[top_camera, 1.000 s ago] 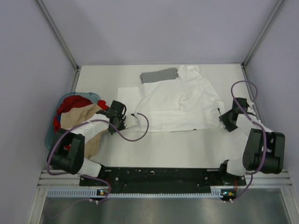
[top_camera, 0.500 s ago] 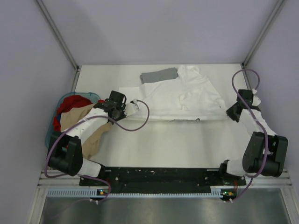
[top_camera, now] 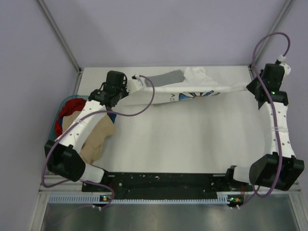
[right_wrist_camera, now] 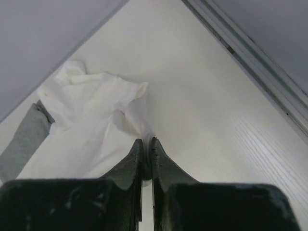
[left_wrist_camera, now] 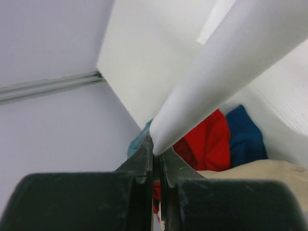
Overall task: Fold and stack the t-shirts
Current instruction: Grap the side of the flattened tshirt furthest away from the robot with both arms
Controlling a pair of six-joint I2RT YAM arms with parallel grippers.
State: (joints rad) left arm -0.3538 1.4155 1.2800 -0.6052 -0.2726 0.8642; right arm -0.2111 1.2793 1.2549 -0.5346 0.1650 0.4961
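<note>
Now the left end effector (left_wrist_camera: 155, 151) and the right end effector (right_wrist_camera: 147, 144) each pinch the white cloth t-shirt (top_camera: 197, 89), stretched between them.

white tee (top_camera: 192, 89) stretched taut (print showing), folded grey tee (top_camera: 166, 77) behind

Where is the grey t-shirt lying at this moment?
In the top view, the folded grey t-shirt lies at the far edge of the table, left of centre, beyond the lifted white t-shirt.
</note>
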